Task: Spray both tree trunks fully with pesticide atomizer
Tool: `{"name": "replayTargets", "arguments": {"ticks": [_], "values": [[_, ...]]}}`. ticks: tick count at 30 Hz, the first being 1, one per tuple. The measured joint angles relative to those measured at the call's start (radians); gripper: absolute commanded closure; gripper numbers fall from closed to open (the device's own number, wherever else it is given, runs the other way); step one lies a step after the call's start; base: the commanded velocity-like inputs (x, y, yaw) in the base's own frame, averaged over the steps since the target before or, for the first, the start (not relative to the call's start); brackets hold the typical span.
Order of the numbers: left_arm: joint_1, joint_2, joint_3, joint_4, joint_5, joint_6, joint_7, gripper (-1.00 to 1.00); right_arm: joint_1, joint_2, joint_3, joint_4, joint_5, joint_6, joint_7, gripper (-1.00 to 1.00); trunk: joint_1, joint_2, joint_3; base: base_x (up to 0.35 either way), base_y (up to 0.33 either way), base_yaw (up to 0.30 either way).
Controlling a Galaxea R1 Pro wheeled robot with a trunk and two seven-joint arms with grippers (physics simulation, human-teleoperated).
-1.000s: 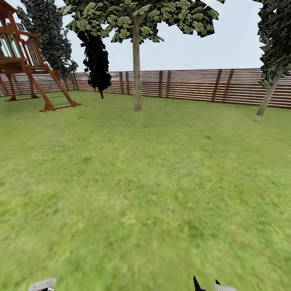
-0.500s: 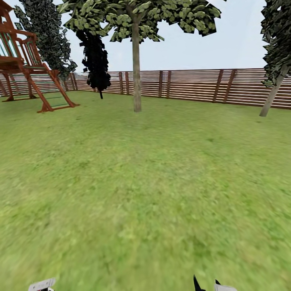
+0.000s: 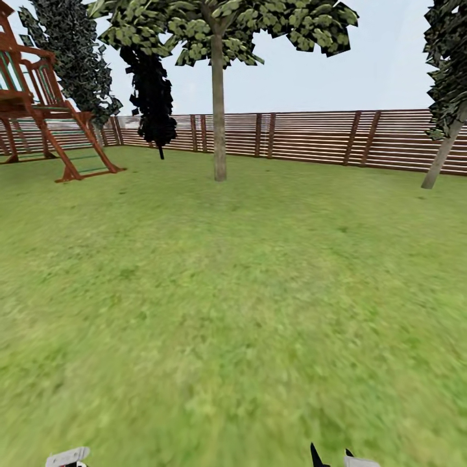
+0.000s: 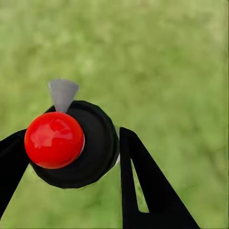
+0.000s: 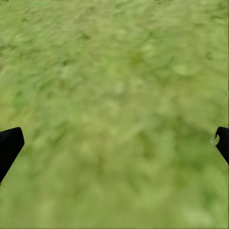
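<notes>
Head view: the garden lawn (image 3: 233,311) stretches to a brown slatted fence (image 3: 311,136); one tree trunk (image 3: 219,110) stands upright near mid-field, well apart from the robot, and a second, leaning trunk (image 3: 441,162) stands at the right edge. A black-leaved tree (image 3: 150,84) and a red-brown wooden play frame (image 3: 45,110) occupy the left background. At the bottom edge a pale part of the left arm (image 3: 68,456) and two dark fingertips of the right gripper (image 3: 331,457) just enter the picture. Left wrist view: the left gripper (image 4: 71,157) is pinching the pesticide atomizer (image 4: 71,143), seen from above as a round black body with a glossy red knob and a pale grey nozzle; one finger (image 4: 148,191) presses its side, the other meets it opposite. Grass lies below. Right wrist view: the right gripper (image 5: 114,143) is spread wide, its black fingertips (image 5: 9,145) at opposite edges, nothing between them, blurred grass beneath. No speckling is discernible on either trunk at this range. Assessment: the atomizer is in hand and the trunks remain to be approached. Risks: the round body could rotate or slip in a two-finger pinch, turning the nozzle off target; spraying from this distance would likely fall short of the bark.
</notes>
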Motion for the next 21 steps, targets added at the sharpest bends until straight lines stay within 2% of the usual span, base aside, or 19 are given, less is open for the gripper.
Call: {"name": "replayTargets", "arguments": {"ticks": [21], "values": [[0.000, 0.000, 0.000, 0.001, 0.000, 0.001, 0.000, 1.00, 0.000, 0.000, 0.000, 0.000, 0.000, 0.000, 0.000, -1.00, 0.000, 0.000, 0.000, 0.338, 0.000, 0.000]]}}
